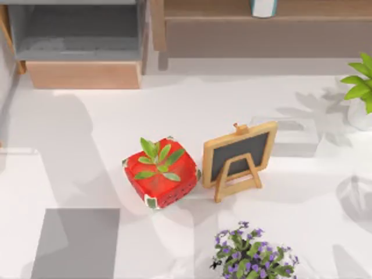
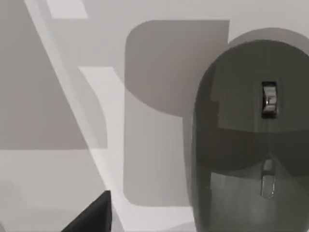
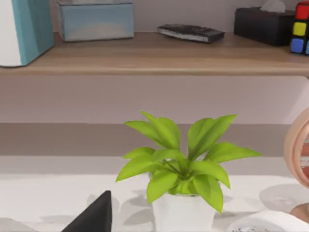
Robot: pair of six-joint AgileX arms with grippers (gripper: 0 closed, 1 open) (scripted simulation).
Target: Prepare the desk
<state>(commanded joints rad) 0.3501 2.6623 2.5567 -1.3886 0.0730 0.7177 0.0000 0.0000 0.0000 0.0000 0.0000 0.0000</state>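
Note:
The desk [image 1: 87, 128] is a wide white tabletop that spans the top view. A dark part of my left gripper [image 2: 91, 217] shows in the left wrist view, hanging close above the desk [image 2: 48, 183] beside a grey computer mouse [image 2: 251, 145] with a scroll wheel. A dark part of my right gripper [image 3: 91, 215] shows in the right wrist view, low over the desk and facing a green leafy plant in a white pot [image 3: 181, 193]. Nothing is seen held by either gripper.
A red watermelon-patterned pot with a sprout [image 1: 160, 173], a small chalkboard easel [image 1: 238, 160], a purple flower plant [image 1: 251, 256] and a white box [image 1: 288, 136] stand mid-desk. A grey mat [image 1: 75, 241] lies front left. The green plant [image 1: 361, 93] is at the right. A wooden shelf unit [image 1: 81, 43] lines the back.

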